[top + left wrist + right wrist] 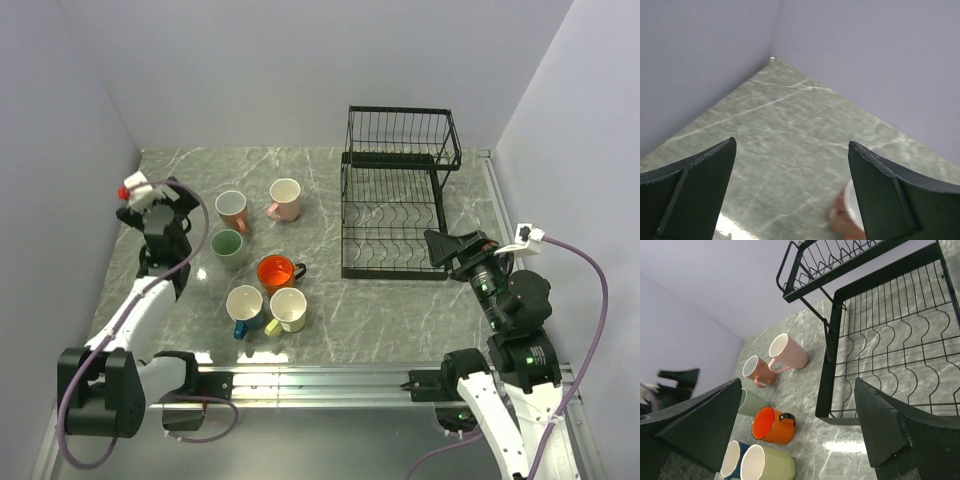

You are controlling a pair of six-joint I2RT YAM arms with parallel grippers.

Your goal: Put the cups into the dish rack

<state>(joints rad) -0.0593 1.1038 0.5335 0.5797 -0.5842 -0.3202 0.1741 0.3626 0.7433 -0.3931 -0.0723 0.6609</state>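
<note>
Six cups stand on the marble table left of the dish rack [400,195]: a dark pink cup [232,208], a light pink cup [285,198], a green cup [228,248], an orange cup [276,271], a blue cup [244,306] and a yellow cup [288,308]. The rack is empty. My left gripper [178,200] is open and empty, left of the dark pink cup [845,212]. My right gripper [440,247] is open and empty at the rack's front right corner. The right wrist view shows the rack [885,340], the orange cup [772,426] and the yellow cup [767,465].
Pale walls close in the table at the left, back and right. The rack stands near the back right corner. A metal rail [320,380] runs along the near edge between the arm bases. Cables hang from both wrists.
</note>
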